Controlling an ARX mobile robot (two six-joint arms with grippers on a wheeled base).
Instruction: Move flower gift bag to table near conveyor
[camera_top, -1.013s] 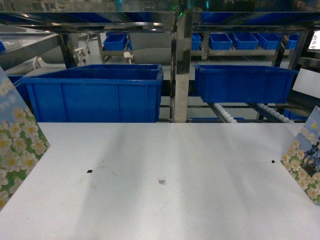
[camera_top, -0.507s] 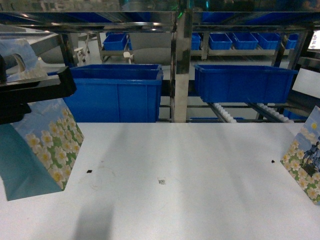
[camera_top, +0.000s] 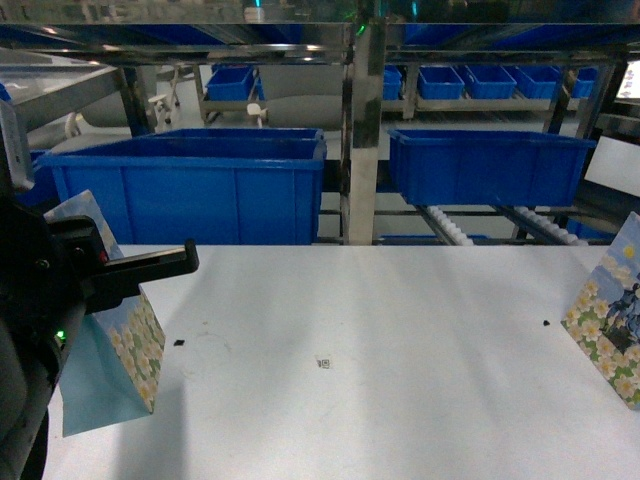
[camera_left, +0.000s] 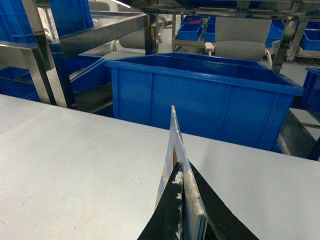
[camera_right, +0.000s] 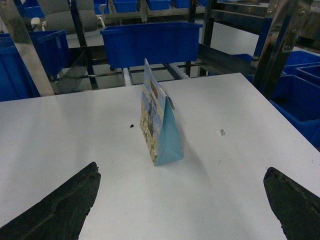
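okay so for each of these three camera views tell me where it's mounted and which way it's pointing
Head: on the robot, looking forward and down over the white table to the blue bins; left arm at left, its pincer on a flowered bag.
Left wrist: along that pincer, at the bag's edge and a blue bin.
Right wrist: over the table; open pincer, second bag.
All share the table.

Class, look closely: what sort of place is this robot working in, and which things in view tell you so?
Probably a warehouse or packing area: steel roller racking, rows of blue plastic bins on shelves, and a plain white worktable.
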